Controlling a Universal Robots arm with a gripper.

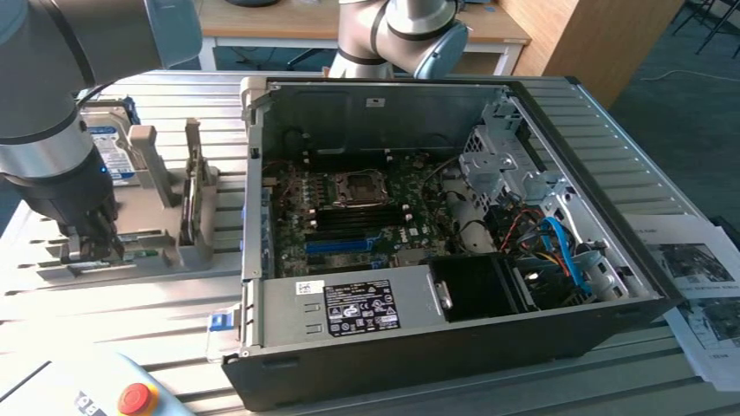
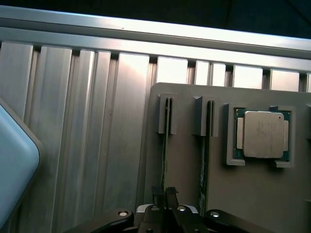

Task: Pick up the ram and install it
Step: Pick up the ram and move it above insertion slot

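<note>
The ram (image 2: 165,155) stands on edge in a slot of the grey holder tray (image 2: 243,194), seen as a thin dark strip. My gripper (image 2: 165,194) is right over it, its two fingertips (image 2: 156,195) pressed close on either side of the strip's top edge, shut on it. A second green stick (image 2: 206,160) stands in the neighbouring slot. In the exterior view my gripper (image 1: 90,253) reaches down onto the tray (image 1: 151,199) at that view's left, beside the open computer case (image 1: 463,347). The black memory slots (image 1: 341,245) lie on the motherboard (image 1: 359,208) inside the case.
A square silver processor (image 2: 263,134) sits in a pocket of the tray beside the sticks. The tray rests on a ribbed aluminium table (image 2: 97,121). A pendant with a red stop button (image 1: 137,399) lies at the front. Papers (image 1: 694,277) lie at the exterior view's right.
</note>
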